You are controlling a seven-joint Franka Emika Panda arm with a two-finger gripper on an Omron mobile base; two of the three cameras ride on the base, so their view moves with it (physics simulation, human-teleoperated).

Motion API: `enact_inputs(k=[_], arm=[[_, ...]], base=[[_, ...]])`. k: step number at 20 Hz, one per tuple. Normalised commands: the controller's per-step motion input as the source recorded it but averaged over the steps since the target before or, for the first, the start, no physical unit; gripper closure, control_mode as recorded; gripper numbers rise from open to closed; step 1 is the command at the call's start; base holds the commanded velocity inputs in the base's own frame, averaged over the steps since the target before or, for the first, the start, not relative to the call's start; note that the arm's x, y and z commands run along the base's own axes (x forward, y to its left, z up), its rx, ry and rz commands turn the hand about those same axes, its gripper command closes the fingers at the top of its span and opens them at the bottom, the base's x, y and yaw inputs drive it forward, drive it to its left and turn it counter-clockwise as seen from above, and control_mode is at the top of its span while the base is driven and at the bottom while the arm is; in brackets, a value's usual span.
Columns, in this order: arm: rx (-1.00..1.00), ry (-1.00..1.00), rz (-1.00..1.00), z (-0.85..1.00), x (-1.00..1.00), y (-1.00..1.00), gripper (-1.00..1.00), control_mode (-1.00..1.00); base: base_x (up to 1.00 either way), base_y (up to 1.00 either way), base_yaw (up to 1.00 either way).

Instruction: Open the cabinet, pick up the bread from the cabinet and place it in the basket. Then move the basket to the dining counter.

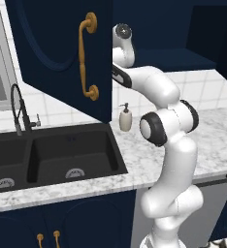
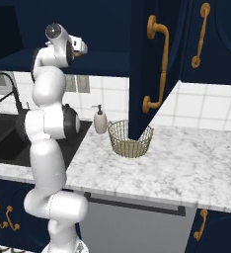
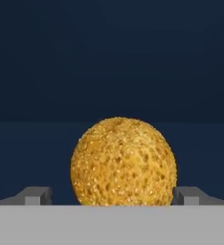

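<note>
Inside the cabinet [image 2: 112, 29], my gripper [image 3: 112, 195] stands spread wide, holding nothing, one finger [image 3: 35, 195] on each side of the bread [image 3: 123, 161].

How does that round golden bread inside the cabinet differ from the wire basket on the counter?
The bread is a solid, speckled golden-orange ball; the basket is see-through tan wire mesh, open at the top. The bread sits on the dark shelf of the cabinet, between the fingertips of the open gripper; the basket stands lower down on the marbled counter, beside the soap bottle. Both are rounded and golden in tone.
</note>
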Motion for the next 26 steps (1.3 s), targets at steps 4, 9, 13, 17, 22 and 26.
enact_inputs(k=[4, 9, 13, 17, 22, 26], arm=[[0.0, 0.0, 0.0, 0.0, 0.48, 0.0, -1.0, -1.0], [0.0, 0.0, 0.0, -0.07, 0.46, 0.0, -1.0, -1.0], [-0.03, 0.01, 0.0, -0.32, 0.3, 0.15, 1.0, -1.0], [0.0, -0.07, 0.0, -0.13, -0.11, 0.0, 1.0, -1.0], [0.02, -0.19, 0.0, -0.06, -0.52, -0.02, 1.0, -1.0], [0.09, -0.24, 0.01, -0.44, -0.57, -0.2, 1.0, -1.0]], base=[[0.0, 0.0, 0.0], [0.0, 0.0, 0.0], [0.0, 0.0, 0.0], [0.0, 0.0, 0.0], [0.0, 0.0, 0.0], [0.0, 0.0, 0.0]])
